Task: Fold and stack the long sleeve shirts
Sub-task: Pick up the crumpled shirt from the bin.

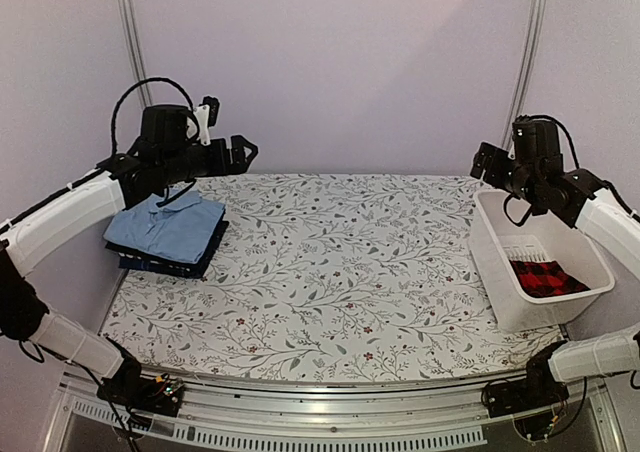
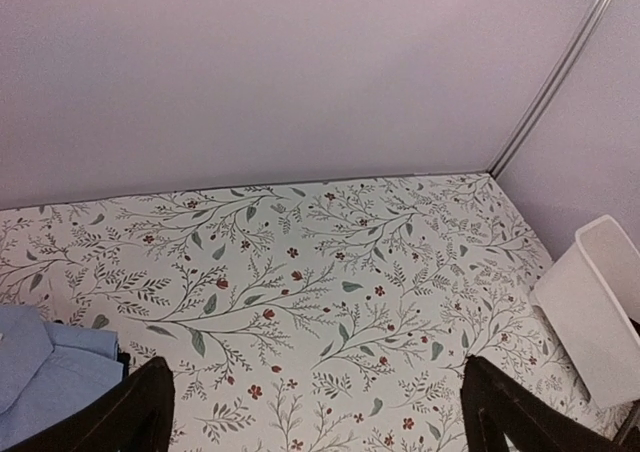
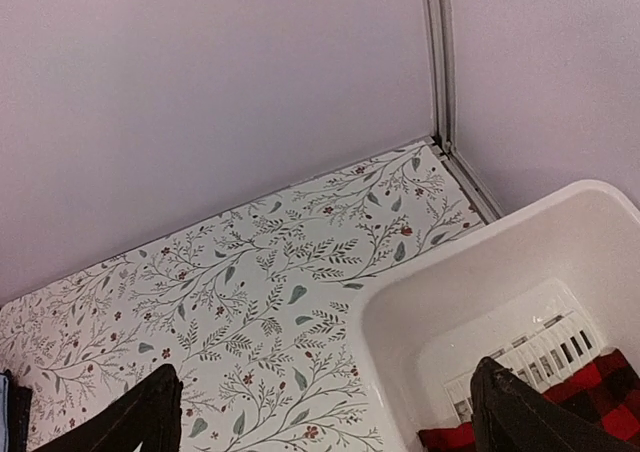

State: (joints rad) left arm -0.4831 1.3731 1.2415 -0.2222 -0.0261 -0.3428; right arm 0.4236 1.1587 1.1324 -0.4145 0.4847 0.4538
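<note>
Shirts first: the light blue collared shirt (image 1: 165, 227) sits folded at the left edge of the floral-print table (image 1: 340, 262). It's lying right on top of a dark navy garment (image 1: 175, 265), whose edge peeks out along the near side. The red-and-black checked flannel shirt (image 1: 545, 277) is well apart from those two, way over on the right. It's down in the bottom of the white plastic basket (image 1: 497, 272), which stands at the table's right edge.

Left gripper (image 1: 243, 152) hangs in the air over the far-left part of the table, just past the blue/navy stack, with nothing in it. Its wrist camera shows both fingers (image 2: 135, 412) spread wide, only tablecloth between them, and a corner of the blue shirt at lower left.

Right gripper (image 1: 484, 160) is up over the far corner of the basket, also holding nothing. In its wrist view the fingers (image 3: 515, 412) are wide apart, one over the cloth and the other over the inside of the basket, right by the flannel.
</note>
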